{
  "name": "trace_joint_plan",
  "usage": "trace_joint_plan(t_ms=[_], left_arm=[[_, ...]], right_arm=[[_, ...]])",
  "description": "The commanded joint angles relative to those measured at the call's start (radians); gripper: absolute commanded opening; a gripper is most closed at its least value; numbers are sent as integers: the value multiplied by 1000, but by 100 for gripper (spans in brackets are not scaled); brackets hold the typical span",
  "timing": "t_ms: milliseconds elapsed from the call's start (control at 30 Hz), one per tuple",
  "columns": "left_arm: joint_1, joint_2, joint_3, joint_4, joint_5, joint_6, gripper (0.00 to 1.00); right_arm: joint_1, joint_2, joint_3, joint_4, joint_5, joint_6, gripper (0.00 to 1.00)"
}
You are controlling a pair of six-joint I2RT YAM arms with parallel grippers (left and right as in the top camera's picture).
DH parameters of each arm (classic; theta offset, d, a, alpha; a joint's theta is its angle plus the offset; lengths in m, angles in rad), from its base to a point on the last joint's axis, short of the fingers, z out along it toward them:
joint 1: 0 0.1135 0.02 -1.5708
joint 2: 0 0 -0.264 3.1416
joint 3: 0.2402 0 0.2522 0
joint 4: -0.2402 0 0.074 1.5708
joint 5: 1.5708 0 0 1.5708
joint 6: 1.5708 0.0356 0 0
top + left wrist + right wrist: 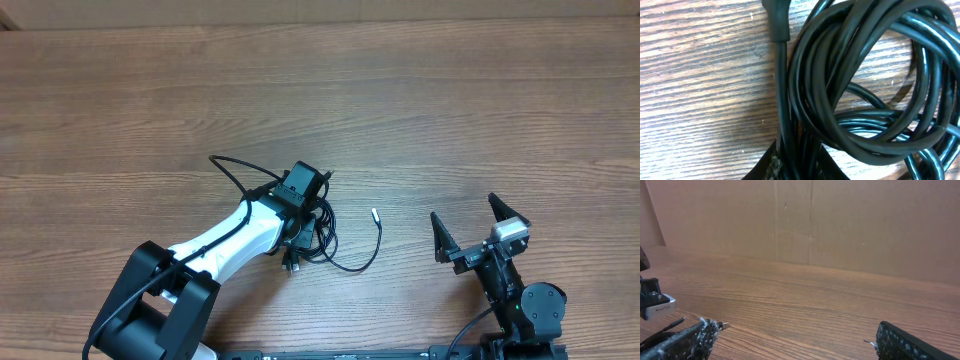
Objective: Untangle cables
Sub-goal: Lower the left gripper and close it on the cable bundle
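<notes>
Shiny black cables (810,75) curl in round loops on streaky wood table (700,75). Left gripper (300,215) grip: can't tell. Right gripper (468,222) fingers wide apart.

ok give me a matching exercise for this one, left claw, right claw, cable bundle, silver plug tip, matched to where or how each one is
Column one:
1. left claw
2. right claw
3. cable bundle
4. silver plug tip

Column two:
a. wide open, touching nothing
b. black loops coiled together
c. directly over the bundle
d. lies alone, between the bundle and the right claw

Pairs: 1-c, 2-a, 3-b, 4-d
</notes>
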Motion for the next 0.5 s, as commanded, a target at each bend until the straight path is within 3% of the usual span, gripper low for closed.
trace_joint_plan(t_ms=[0,200,367,467], left_arm=[[-2,20,-16,0,12,-10,16],[-2,20,-16,15,13,-10,15],[-2,20,-16,15,14,-10,4],[-2,20,-16,16,59,-10,4]], right_arm=[[0,-2,-10,5,10,1,100],[0,-2,-10,5,10,1,100],[0,-2,-10,5,10,1,100],[0,-2,-10,5,10,1,100]])
